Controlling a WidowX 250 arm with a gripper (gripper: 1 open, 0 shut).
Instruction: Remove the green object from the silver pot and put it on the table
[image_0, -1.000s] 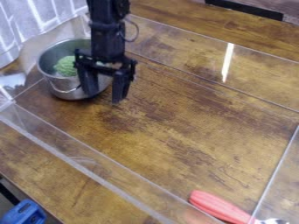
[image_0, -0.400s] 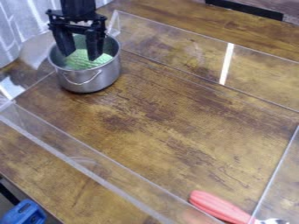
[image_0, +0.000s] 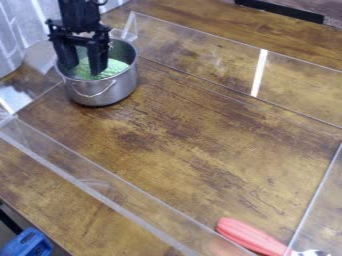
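Note:
The silver pot (image_0: 100, 88) stands at the back left of the table (image_0: 201, 130). The green object (image_0: 107, 68) lies inside it, a light-green lump filling much of the pot's mouth. My gripper (image_0: 80, 66) hangs straight down over the left part of the pot's mouth, its dark fingers spread open with the tips at about rim height, above the green object. It holds nothing. The fingers hide part of the green object and the pot's far rim.
Low clear acrylic walls (image_0: 80, 178) border the tabletop. A red-orange handled item (image_0: 254, 238) lies at the front right corner. A blue object (image_0: 24, 246) sits below the table's front left edge.
My gripper has moved left and back from in front of the pot to above its mouth, then shifted slightly left and lower. The pot and green object have shifted slightly.

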